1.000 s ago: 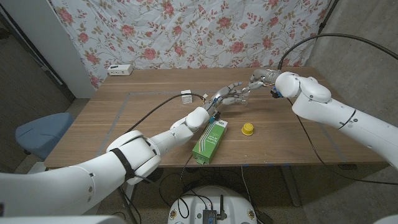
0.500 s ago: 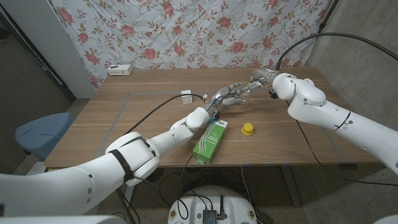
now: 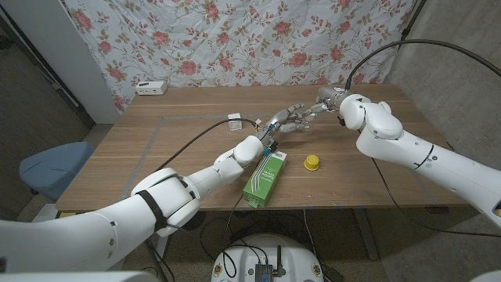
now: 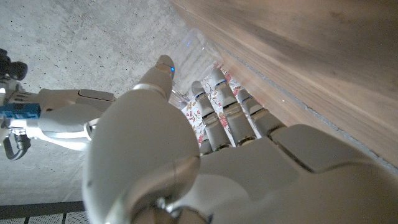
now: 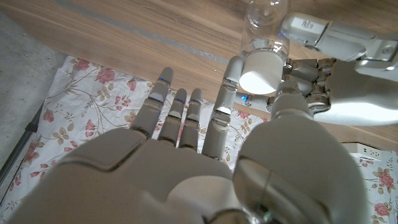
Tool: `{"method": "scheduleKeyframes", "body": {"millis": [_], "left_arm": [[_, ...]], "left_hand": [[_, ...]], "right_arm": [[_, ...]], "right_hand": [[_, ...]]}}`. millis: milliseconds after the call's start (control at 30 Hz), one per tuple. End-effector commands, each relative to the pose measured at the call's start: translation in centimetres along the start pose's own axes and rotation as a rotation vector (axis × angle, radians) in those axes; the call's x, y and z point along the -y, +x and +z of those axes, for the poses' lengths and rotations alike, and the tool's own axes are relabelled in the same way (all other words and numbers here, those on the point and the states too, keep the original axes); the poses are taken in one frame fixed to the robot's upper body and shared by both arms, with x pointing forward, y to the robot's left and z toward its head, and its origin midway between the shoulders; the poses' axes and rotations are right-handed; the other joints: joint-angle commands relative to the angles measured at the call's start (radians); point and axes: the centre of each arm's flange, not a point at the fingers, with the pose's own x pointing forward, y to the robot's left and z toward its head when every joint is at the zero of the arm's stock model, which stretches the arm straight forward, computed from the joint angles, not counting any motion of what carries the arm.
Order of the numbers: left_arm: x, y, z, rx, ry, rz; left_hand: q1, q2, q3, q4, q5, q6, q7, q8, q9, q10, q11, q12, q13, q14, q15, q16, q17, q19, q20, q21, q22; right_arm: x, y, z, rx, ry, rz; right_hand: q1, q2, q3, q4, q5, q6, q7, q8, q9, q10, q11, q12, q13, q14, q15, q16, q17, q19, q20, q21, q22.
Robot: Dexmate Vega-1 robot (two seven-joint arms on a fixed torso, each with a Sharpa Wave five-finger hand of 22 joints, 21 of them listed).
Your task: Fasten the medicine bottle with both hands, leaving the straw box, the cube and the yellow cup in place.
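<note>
A clear medicine bottle (image 5: 266, 25) with a white cap (image 5: 260, 71) is held above the table's far middle. My left hand (image 3: 285, 122) grips the bottle's body; in the right wrist view the same left hand (image 5: 336, 81) wraps it from the side. My right hand (image 3: 326, 98) meets it from the right, and its thumb and a finger (image 5: 232, 70) pinch the cap. The bottle (image 4: 191, 50) shows faintly past my left hand's fingers (image 4: 224, 106). The green straw box (image 3: 262, 178), the yellow cup (image 3: 311, 162) and the small white cube (image 3: 233, 120) stand on the table.
A white power strip (image 3: 151, 88) lies at the table's far left edge. A black cable (image 3: 196, 137) runs along my left arm over the table. A flowered cloth (image 3: 235, 39) hangs behind the table. A blue chair (image 3: 51, 166) stands to the left.
My right forearm and elbow have swung to the left while the right hand stays at the cap. The left hand, the bottle, the box, the cup and the cube have not moved.
</note>
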Motion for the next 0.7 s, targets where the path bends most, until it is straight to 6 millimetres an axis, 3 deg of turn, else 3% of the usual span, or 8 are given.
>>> {"method": "scheduleKeyframes", "body": {"millis": [33,167,467,700], "left_arm": [[0.12,-0.05,-0.04,-0.001,-0.001,-0.002],[0.14,-0.06,-0.04,-0.001,-0.001,-0.002],[0.18,-0.10,0.00,0.000,-0.001,-0.001],[0.29,-0.05,0.02,0.000,-0.004,-0.003]], "left_hand": [[-0.011,0.001,0.009,-0.002,0.003,0.001,-0.006,0.003,0.003,0.003,-0.005,0.007,0.002,0.011,-0.109,0.000,0.002,0.010,-0.139,0.002,0.002],[-0.011,0.001,0.009,-0.002,0.003,0.001,-0.005,0.003,0.003,0.003,-0.005,0.007,0.002,0.012,-0.108,0.001,0.003,0.010,-0.138,0.002,0.002],[-0.012,0.001,0.011,-0.002,0.003,0.000,-0.006,0.002,0.003,0.003,-0.004,0.007,0.002,0.012,-0.109,0.000,0.002,0.010,-0.137,0.002,0.002],[-0.013,0.000,0.012,-0.002,0.003,0.000,-0.007,0.002,0.003,0.004,-0.005,0.008,0.002,0.012,-0.109,0.000,0.002,0.011,-0.136,0.002,0.002]], "right_arm": [[-0.19,-0.30,0.07,-0.022,0.005,-0.022],[-0.13,-0.35,0.05,-0.014,0.005,-0.015],[0.10,-0.57,-0.05,-0.005,0.000,0.003],[0.37,-0.92,-0.29,0.006,-0.008,0.027]], "right_hand": [[-0.013,0.001,-0.006,0.001,0.005,0.012,0.000,0.004,0.002,0.012,0.002,0.008,0.001,0.012,0.007,0.006,0.003,0.008,0.002,0.001,0.002],[-0.040,-0.005,-0.017,0.010,0.004,-0.011,0.008,-0.012,0.000,0.003,0.010,-0.001,0.001,0.009,0.011,0.001,0.004,0.001,0.008,-0.004,0.002],[-0.118,-0.030,-0.049,0.028,-0.001,-0.131,0.033,-0.078,0.007,-0.039,0.031,-0.036,0.003,-0.018,0.036,-0.024,0.005,-0.030,0.031,-0.018,0.002],[-0.139,-0.034,-0.056,0.023,0.000,-0.255,0.058,-0.129,0.028,-0.094,0.039,-0.060,0.006,-0.052,0.058,-0.043,0.004,-0.054,0.051,-0.020,0.002]]}}
